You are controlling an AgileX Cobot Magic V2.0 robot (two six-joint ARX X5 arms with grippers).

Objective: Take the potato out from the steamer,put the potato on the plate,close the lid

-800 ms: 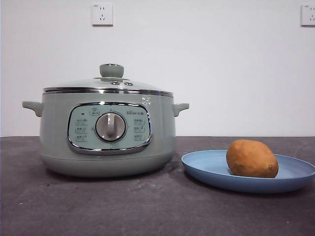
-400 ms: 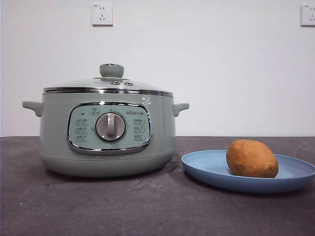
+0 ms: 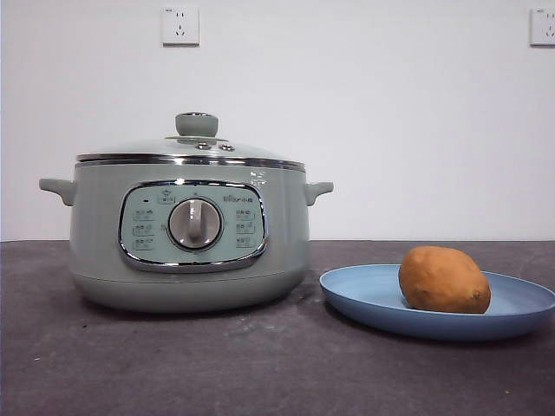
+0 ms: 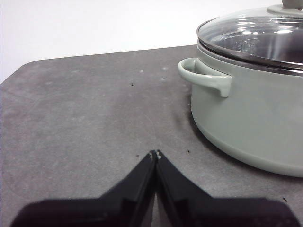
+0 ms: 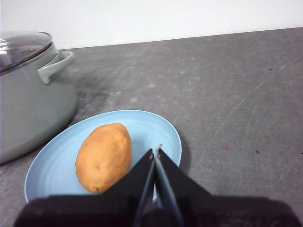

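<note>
The orange-brown oval potato [image 3: 444, 279] lies on the light-blue round plate [image 3: 364, 293], at three o'clock from the sage-green steamer [image 3: 191, 234], whose domed glass lid [image 3: 192, 146] is seated. The left tool [image 4: 155, 154] and right tool [image 5: 155, 152] are pinched closed and empty. Little risk seems left, barring a stray tool nudging the plate.

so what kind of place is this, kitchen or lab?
Likely a lab test bench, not a kitchen: bare white wall with sockets, plain dark table, and only a steamer and a plate.
</note>
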